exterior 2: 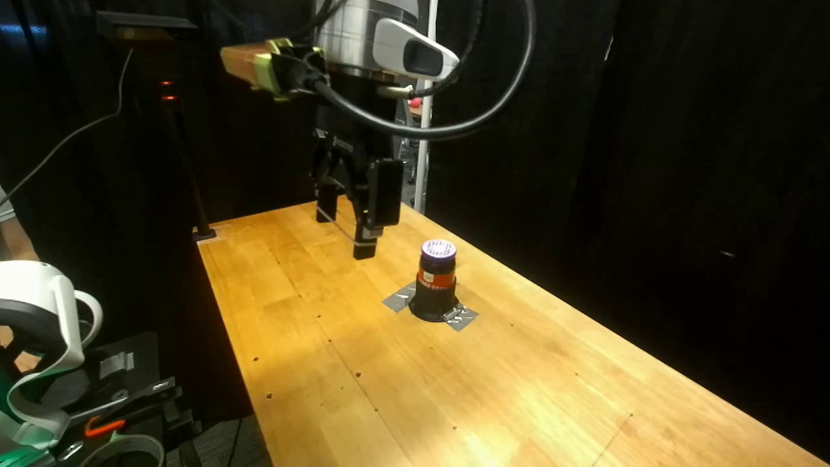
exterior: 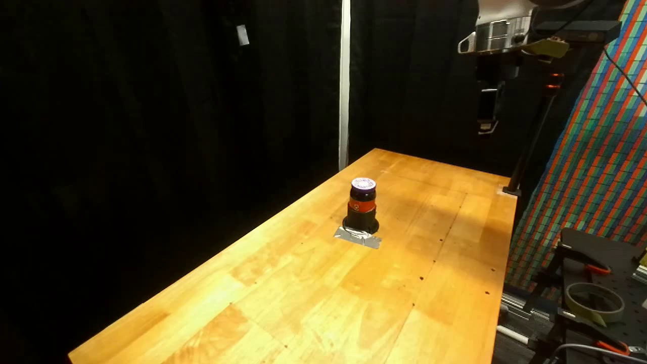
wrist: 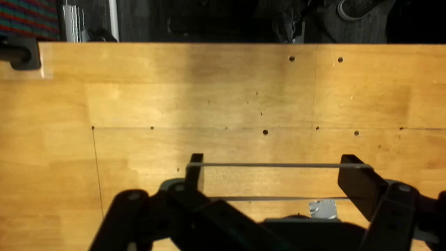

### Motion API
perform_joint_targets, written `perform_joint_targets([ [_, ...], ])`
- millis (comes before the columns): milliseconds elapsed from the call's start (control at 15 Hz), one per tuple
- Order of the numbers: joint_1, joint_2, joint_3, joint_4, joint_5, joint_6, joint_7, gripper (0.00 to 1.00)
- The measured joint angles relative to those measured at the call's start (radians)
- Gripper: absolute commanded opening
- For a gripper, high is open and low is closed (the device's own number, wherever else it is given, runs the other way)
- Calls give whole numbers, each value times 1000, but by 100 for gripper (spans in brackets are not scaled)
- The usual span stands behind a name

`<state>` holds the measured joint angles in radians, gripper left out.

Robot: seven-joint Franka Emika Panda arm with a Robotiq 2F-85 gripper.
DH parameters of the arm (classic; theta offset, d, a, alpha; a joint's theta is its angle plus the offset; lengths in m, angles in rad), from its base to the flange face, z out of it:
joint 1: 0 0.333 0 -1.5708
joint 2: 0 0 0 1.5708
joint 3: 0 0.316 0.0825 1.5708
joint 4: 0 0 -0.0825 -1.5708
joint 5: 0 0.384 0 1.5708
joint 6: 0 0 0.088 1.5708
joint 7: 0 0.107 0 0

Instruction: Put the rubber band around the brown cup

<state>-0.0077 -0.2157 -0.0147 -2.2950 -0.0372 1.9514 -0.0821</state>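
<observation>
The brown cup (exterior: 362, 218) stands upright on the table with a reddish-orange stripe, a dark top part and a white patterned lid; it also shows in an exterior view (exterior 2: 436, 299). My gripper (exterior 2: 345, 231) is open, above table height and apart from the cup, off to one side of it. The grey rubber band (wrist: 271, 165) is stretched around the outside of both fingertips of the gripper (wrist: 274, 161), its two strands running across the gap. Nothing else is between the fingers. In the wrist view the cup is mostly hidden behind the gripper body; only a dark rim edge shows.
Silver tape (exterior 2: 462, 318) lies at the cup's base on the wooden table (exterior: 323, 283). A black stand (exterior 2: 203, 233) is at the table's far corner. A cable (exterior 2: 447, 133) loops from the arm. A side cart with a tape roll (exterior: 595, 302) stands beside the table.
</observation>
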Motion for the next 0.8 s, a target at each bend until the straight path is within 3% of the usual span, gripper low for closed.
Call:
perform_joint_targets([
  [333, 32, 194, 44, 103, 0, 232, 2, 100],
  [800, 70, 451, 81, 277, 0, 363, 15, 100],
])
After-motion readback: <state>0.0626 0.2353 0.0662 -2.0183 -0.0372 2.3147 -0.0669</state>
